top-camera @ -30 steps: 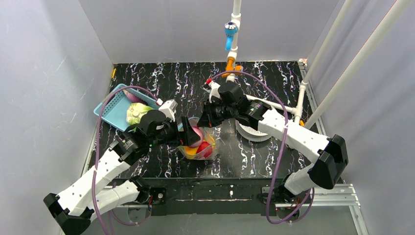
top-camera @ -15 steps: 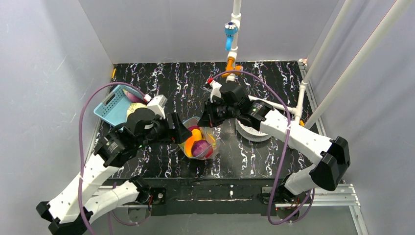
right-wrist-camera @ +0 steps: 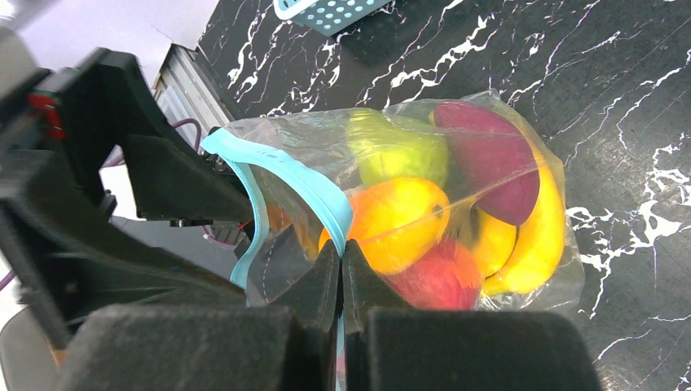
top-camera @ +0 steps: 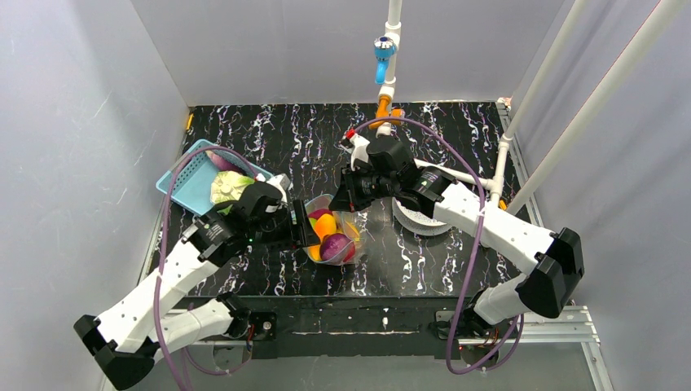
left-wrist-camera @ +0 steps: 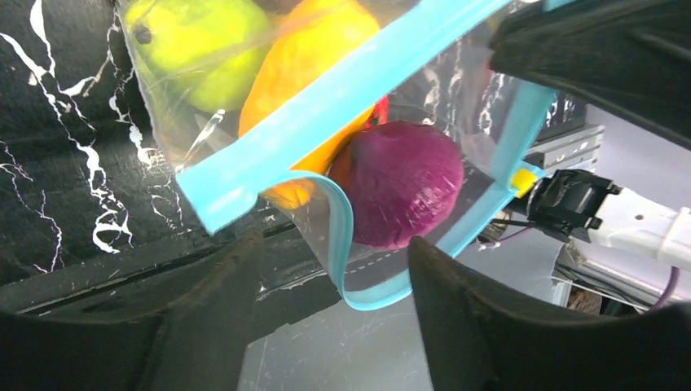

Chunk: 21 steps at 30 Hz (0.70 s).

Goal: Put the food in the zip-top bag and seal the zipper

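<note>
The clear zip-top bag [top-camera: 332, 238] lies mid-table with its mouth open toward the left arm. It holds the food: a green pear [right-wrist-camera: 399, 147], an orange piece [right-wrist-camera: 399, 220], a dark purple piece [left-wrist-camera: 403, 183], a red apple [right-wrist-camera: 432, 281] and a yellow banana [right-wrist-camera: 542, 236]. My right gripper [right-wrist-camera: 341, 254] is shut on the far strip of the teal zipper [right-wrist-camera: 322, 199] and holds it up; in the top view it [top-camera: 342, 204] is just behind the bag. My left gripper [left-wrist-camera: 334, 281] is open at the bag's mouth [top-camera: 303, 228], with the near zipper strip [left-wrist-camera: 346, 252] looping between its fingers, untouched.
A blue lattice basket [top-camera: 189, 175] with a pale green vegetable [top-camera: 228, 186] stands at the back left, behind the left arm. A white round object [top-camera: 415, 218] lies under the right arm. White pipes run along the right side.
The left gripper let the dark purple piece drop into the bag, drew back to the left, then moved in again to the bag's mouth. The right gripper kept its hold.
</note>
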{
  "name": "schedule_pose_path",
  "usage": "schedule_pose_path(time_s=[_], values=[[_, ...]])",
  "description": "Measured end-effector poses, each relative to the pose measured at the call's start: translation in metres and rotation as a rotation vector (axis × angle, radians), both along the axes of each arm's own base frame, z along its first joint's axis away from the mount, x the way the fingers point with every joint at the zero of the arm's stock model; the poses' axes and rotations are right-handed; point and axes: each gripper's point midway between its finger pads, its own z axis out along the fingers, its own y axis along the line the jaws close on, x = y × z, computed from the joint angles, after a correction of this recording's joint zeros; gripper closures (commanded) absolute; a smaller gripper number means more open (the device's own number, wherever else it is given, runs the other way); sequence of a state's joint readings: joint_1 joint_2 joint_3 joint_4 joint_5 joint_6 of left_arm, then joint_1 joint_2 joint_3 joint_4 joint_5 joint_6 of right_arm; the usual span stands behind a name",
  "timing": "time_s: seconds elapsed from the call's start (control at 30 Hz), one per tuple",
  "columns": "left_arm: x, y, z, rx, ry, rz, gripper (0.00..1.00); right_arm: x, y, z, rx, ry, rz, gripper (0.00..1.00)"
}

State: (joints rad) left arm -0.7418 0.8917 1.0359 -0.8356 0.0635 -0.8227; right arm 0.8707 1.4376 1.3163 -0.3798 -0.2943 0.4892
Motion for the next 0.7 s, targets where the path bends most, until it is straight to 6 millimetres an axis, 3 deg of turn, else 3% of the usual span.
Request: schedule_pose_path(time_s=[0.07, 0.2, 0.43, 0.53, 0.7], values=[[-0.001, -0.002, -0.008, 0.012, 0.026, -0.015, 0.57, 0.0, -0.001, 0.0, -0.001, -0.003, -0.001, 0.99], [-0.004, -0.004, -0.017, 0.024, 0.042, -0.052, 1.0, 0.0, -0.002, 0.001, 0.001, -0.009, -0.002, 0.99], [-0.004, -0.01, -0.005, -0.014, -0.004, -0.088, 1.0, -0.001, -0.005, -0.002, -0.032, -0.019, -0.007, 0.99], [-0.004, -0.015, 0.023, -0.111, -0.063, -0.078, 1.0, -0.002, -0.009, 0.005, -0.076, -0.053, -0.022, 0.99], [-0.012, -0.015, 0.071, -0.308, -0.174, -0.048, 1.0, -0.023, -0.005, 0.04, -0.091, -0.173, 0.01, 0.99]])
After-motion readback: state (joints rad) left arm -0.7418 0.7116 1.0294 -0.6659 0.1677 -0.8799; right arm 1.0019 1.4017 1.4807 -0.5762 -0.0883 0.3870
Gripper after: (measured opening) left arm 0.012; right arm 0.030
